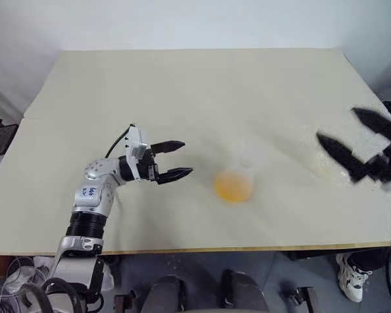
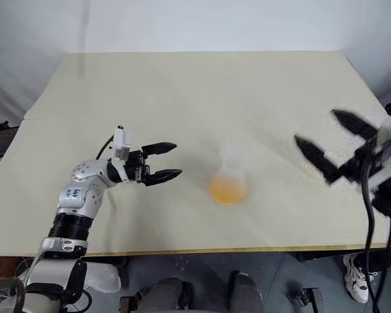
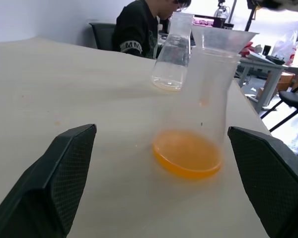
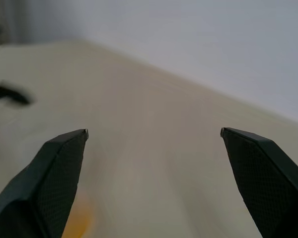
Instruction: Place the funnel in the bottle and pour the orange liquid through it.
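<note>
Orange liquid point(image 3: 187, 159) in bottle point(image 3: 201, 94) w/ funnel point(image 3: 222, 38).

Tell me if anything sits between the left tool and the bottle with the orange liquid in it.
Nothing visible does. The left tool is open and points across bare table at the bottle, which has the funnel in its neck and orange liquid at its base. The other flask stands beyond it.
</note>
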You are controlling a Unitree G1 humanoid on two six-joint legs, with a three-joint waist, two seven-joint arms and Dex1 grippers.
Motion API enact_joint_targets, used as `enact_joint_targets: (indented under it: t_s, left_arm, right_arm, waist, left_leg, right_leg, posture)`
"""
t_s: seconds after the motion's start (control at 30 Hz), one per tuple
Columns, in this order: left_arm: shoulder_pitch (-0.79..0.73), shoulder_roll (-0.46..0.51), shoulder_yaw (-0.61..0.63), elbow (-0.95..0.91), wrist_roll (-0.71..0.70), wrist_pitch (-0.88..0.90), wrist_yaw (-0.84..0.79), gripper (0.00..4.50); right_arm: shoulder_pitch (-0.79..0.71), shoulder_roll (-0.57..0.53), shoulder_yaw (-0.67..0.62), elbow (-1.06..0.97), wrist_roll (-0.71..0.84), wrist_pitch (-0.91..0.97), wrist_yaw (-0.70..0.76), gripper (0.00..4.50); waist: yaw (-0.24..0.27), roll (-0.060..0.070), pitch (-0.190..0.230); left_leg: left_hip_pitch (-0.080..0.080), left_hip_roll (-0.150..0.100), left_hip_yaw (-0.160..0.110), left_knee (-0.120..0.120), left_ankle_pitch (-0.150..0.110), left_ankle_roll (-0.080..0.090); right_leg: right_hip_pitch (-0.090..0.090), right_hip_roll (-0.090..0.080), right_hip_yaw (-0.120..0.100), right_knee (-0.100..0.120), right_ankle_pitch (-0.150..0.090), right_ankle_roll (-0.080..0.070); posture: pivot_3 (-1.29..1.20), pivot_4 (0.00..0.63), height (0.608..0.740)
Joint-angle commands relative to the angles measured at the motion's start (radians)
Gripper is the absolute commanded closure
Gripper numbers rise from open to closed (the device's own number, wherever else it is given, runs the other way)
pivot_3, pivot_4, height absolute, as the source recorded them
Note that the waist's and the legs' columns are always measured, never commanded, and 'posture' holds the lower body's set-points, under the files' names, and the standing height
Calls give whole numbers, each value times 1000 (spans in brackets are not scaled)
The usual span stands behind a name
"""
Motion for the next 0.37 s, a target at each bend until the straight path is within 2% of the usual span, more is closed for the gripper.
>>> enact_joint_targets:
  t_s: [0.03, 0.2, 0.37]
  left_arm:
    - [26, 42, 31, 22, -13, -37, -75, 0]
    - [35, 84, 30, 65, 8, -64, -138, 0]
    - [29, 88, 28, 71, 3, -66, -146, 0]
  right_arm:
    - [181, 21, -23, -42, -53, -86, 163, 30]
    - [293, 94, 29, 104, -172, -253, 249, 30]
    - [288, 126, 71, 232, -246, -393, 291, 30]
  waist:
    - [0, 0, 0]
    - [-2, -6, -2]
    - [-2, -6, -2]
  left_leg:
    - [0, 0, 1, 0, 0, 0]
    - [2, -1, 4, 3, 0, 2]
    - [3, -1, 3, 2, 0, 2]
  right_leg:
    - [0, 0, 0, 0, 0, 0]
    - [4, -1, 3, -5, 0, 1]
    - [5, -1, 3, -5, 0, 1]
  posture:
    - [0, 150, 740]
    - [0, 150, 740]
    - [0, 150, 740]
